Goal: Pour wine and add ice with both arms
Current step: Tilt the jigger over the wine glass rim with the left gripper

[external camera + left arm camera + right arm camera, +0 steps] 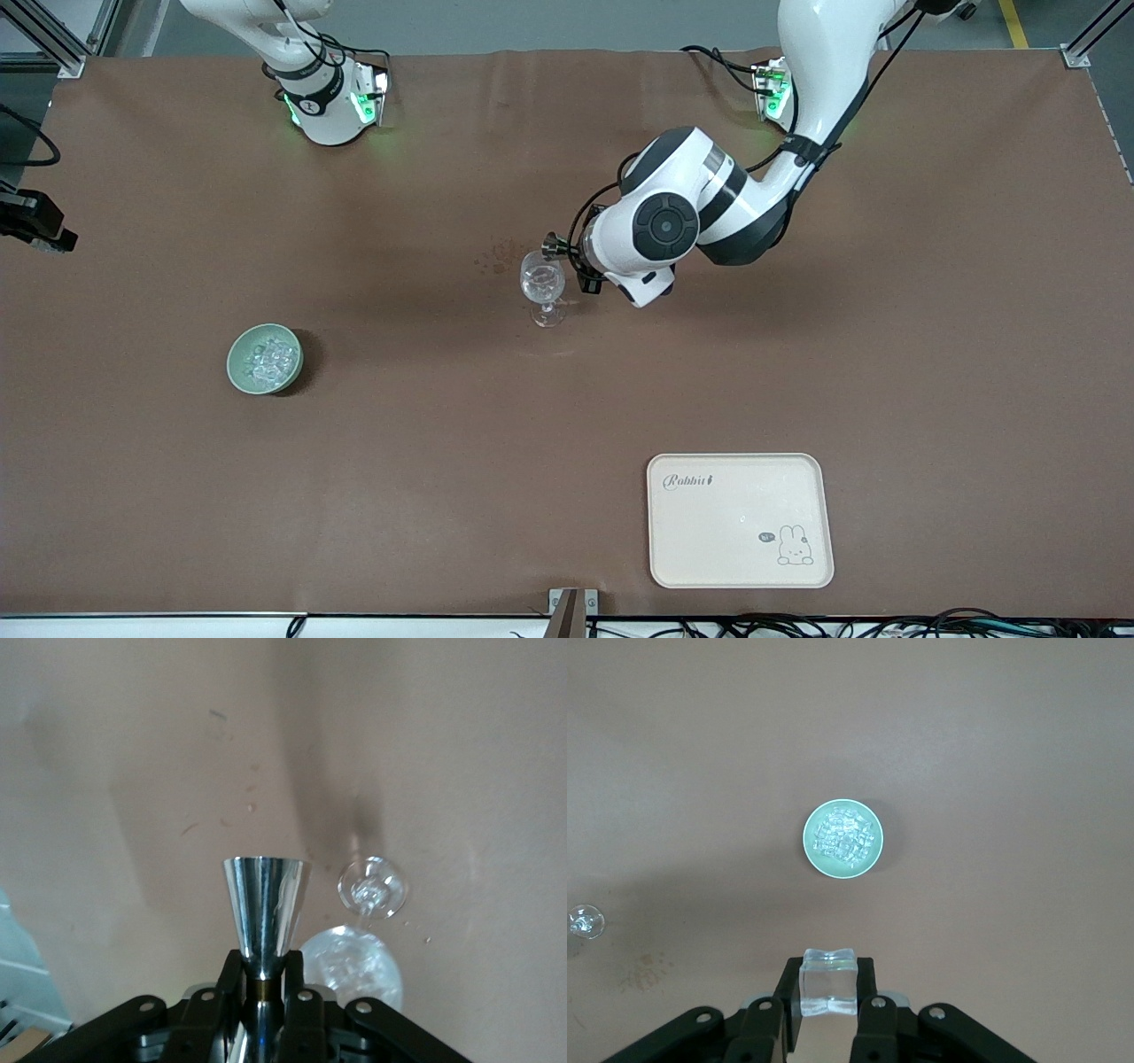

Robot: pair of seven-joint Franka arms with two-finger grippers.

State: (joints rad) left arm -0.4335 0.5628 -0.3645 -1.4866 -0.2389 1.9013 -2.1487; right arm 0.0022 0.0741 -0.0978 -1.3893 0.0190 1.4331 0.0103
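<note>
Now, left gripper (264, 981): clamped narrow on the slim neck of a metal cone (266, 908); in the front view this gripper (574, 262) sits at the middle of the frame, just beside the rim of the stemmed glass (543, 285)
Metal cone: mirror-bright, flaring wider away from the fingers; its open mouth (554, 246) hangs over the edge of the glass's bowl
Stemmed glass: clear, upright on the table (886, 354), middle of the front frame; in the left wrist view its round bowl (350, 967) and round foot (373, 888) show just past the cone; whether anything is in it I cannot tell
Right gripper (828, 994): closed on a single ice cube (828, 981), low in the centre of the right wrist frame; it hangs high over bare table; it shows at the far left edge of the front view
Ice cube: clear and glassy, squarish, with pale bright edges; fingers (870, 1005) press it on two sides
Ice (843, 836): a heap of small clear cubes, glinting white, filling a bowl (818, 859); centre of the right wrist frame
Bowl: round, pale green (237, 368), toward the right arm's end of the table, nearer the front camera than the glass; the ice (271, 356) lies inside it
Tray (709, 549): cream, rounded corners, a small rabbit drawing and the word "Rabbit"; low in the front frame, toward the left arm's end
Stain (496, 259): faint dark speckles on the brown table, beside the glass
</note>
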